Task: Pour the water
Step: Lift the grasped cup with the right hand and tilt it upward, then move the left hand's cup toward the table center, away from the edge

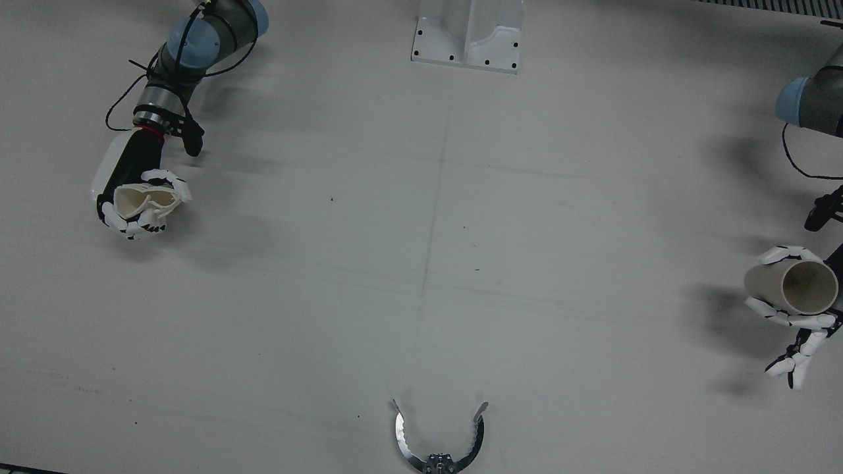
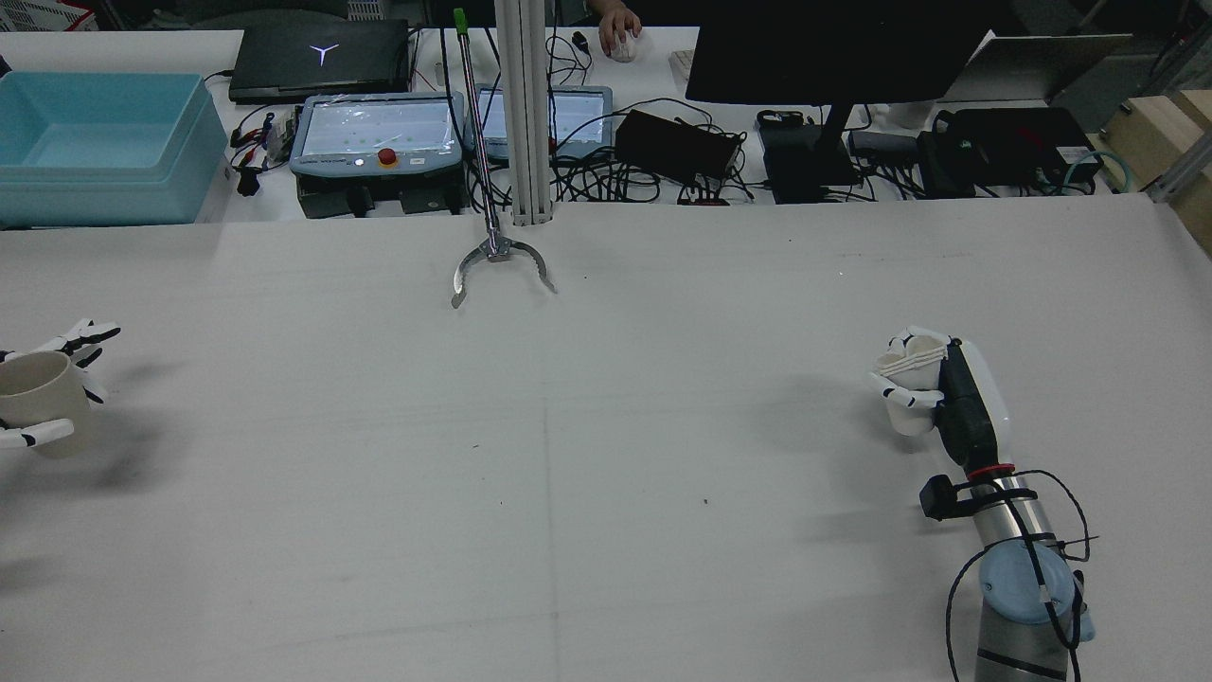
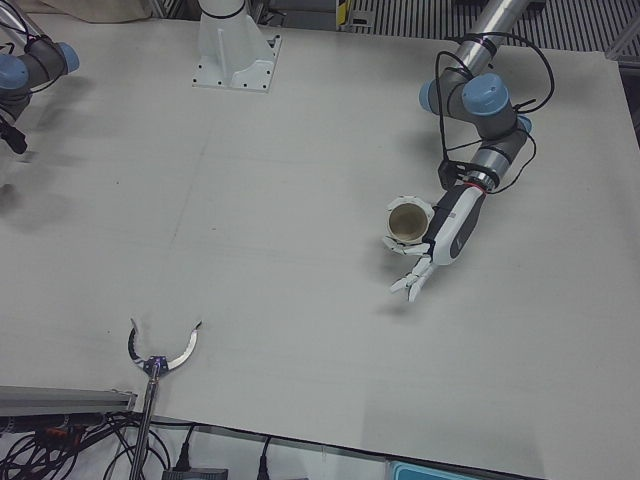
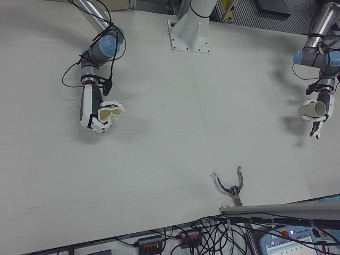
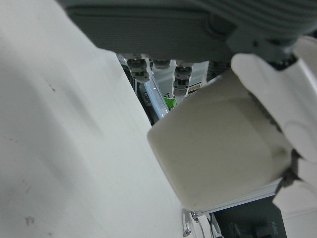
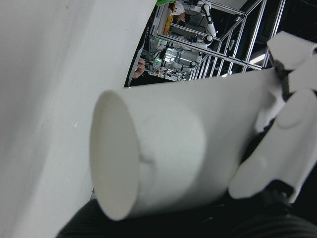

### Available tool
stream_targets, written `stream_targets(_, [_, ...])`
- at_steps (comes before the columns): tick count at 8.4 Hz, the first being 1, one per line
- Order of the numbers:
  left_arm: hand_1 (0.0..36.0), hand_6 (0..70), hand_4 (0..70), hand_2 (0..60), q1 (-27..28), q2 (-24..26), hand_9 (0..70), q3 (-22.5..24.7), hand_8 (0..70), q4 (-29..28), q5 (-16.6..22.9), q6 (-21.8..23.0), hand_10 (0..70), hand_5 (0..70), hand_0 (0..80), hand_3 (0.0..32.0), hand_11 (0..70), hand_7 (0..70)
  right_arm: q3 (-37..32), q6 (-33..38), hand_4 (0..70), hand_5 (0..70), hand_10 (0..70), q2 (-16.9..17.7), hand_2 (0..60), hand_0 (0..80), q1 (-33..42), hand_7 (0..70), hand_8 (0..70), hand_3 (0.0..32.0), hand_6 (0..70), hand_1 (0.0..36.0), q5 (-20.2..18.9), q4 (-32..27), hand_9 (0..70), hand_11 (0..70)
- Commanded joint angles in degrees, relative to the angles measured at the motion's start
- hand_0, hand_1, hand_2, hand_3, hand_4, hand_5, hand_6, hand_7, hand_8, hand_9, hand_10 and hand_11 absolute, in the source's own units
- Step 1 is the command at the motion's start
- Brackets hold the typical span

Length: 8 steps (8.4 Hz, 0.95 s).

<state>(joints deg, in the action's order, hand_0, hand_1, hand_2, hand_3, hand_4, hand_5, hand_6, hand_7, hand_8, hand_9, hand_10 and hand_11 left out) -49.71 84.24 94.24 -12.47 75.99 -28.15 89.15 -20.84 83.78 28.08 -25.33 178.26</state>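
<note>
My left hand (image 1: 793, 322) is shut on a tan paper cup (image 1: 790, 288), held upright above the table at the view's right edge. Some of its fingers stick out loose below the cup. The same cup shows in the rear view (image 2: 36, 396), the left-front view (image 3: 407, 222) and the left hand view (image 5: 218, 148). My right hand (image 1: 135, 204) is shut on a second, whitish paper cup (image 1: 139, 198) whose rim is squeezed out of round. That cup also shows in the rear view (image 2: 911, 379), the right-front view (image 4: 110, 112) and the right hand view (image 6: 158, 158). The two hands are far apart.
A metal claw on a pole (image 1: 439, 440) lies at the table's operator-side edge. A white pedestal base (image 1: 469, 36) stands at the robot side. Beyond the table are a blue bin (image 2: 95, 142), teach pendants (image 2: 379, 133) and cables.
</note>
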Motion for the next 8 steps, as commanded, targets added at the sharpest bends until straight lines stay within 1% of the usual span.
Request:
stream_targets(1, [27.2, 9.6, 70.0, 60.0, 0.22, 2.58, 1.8, 4.11, 0.9, 4.02, 0.39, -0.76, 6.0, 70.0, 37.9, 0.0, 8.8, 16.1, 3.82, -0.26, 46.2, 70.0, 65.2, 0.24, 55.0, 44.4, 3.11, 70.0, 70.0, 0.0, 70.0, 6.6, -0.15, 1.38, 70.0, 70.0])
stream_targets(2, [27.4, 9.8, 70.0, 60.0, 0.48, 6.17, 1.8, 4.46, 0.9, 6.82, 0.56, -0.85, 6.1, 70.0, 37.9, 0.0, 8.9, 16.4, 5.66, -1.3, 45.8, 70.0, 64.2, 0.85, 53.9, 44.7, 4.51, 70.0, 70.0, 0.0, 70.0, 6.7, -1.55, 1.64, 70.0, 70.0])
stream_targets(3, [27.7, 9.8, 70.0, 60.0, 0.57, 9.68, 1.9, 4.46, 0.9, 9.02, 0.74, -0.85, 6.1, 70.0, 38.2, 0.0, 8.9, 16.5, 7.16, -2.01, 45.6, 70.0, 62.9, 0.86, 52.8, 45.0, 5.92, 70.0, 70.0, 0.0, 70.0, 6.8, -2.0, 1.82, 70.0, 70.0])
stream_targets(4, [27.6, 9.8, 70.0, 60.0, 2.66, 14.77, 1.8, 4.55, 0.9, 12.18, 1.7, -0.85, 6.1, 70.0, 38.2, 0.0, 8.9, 16.4, 8.57, -2.71, 46.2, 70.0, 62.2, 0.95, 52.2, 45.4, 6.97, 70.0, 70.0, 0.0, 70.0, 6.8, -2.26, 1.82, 70.0, 70.0])
stream_targets(5, [27.7, 9.8, 70.0, 60.0, 5.99, 19.86, 1.8, 4.64, 0.9, 15.6, 2.67, -1.63, 6.0, 70.0, 38.2, 0.0, 8.8, 16.3, 8.93, -2.81, 46.6, 70.0, 62.7, 0.86, 52.6, 45.5, 7.25, 70.0, 70.0, 0.0, 70.0, 7.0, -2.27, 1.91, 70.0, 70.0])
stream_targets(6, [28.0, 9.9, 70.0, 60.0, 9.33, 23.31, 1.8, 5.07, 0.9, 16.59, 3.2, -4.86, 6.0, 70.0, 38.5, 0.0, 8.8, 16.4, 8.93, -2.81, 46.6, 70.0, 62.3, 0.86, 52.8, 45.7, 7.42, 70.0, 70.0, 0.0, 70.0, 7.3, -2.27, 1.91, 70.0, 70.0])
stream_targets(7, [28.0, 9.9, 70.0, 60.0, 11.8, 26.21, 1.8, 5.95, 0.9, 18.78, 4.33, -6.81, 6.0, 70.0, 38.5, 0.0, 8.8, 16.4, 8.93, -2.81, 46.6, 70.0, 62.3, 1.03, 52.8, 45.7, 7.86, 70.0, 70.0, 0.0, 70.0, 7.3, -2.27, 1.91, 70.0, 70.0])
stream_targets(8, [28.6, 9.7, 70.0, 60.0, 12.96, 29.72, 1.9, 6.04, 0.9, 19.23, 4.43, -10.13, 5.8, 70.0, 39.4, 0.0, 8.6, 16.8, 9.02, -2.81, 45.9, 70.0, 61.8, 1.04, 51.8, 45.8, 7.86, 70.0, 70.0, 0.0, 70.0, 7.4, -2.27, 1.91, 70.0, 70.0])
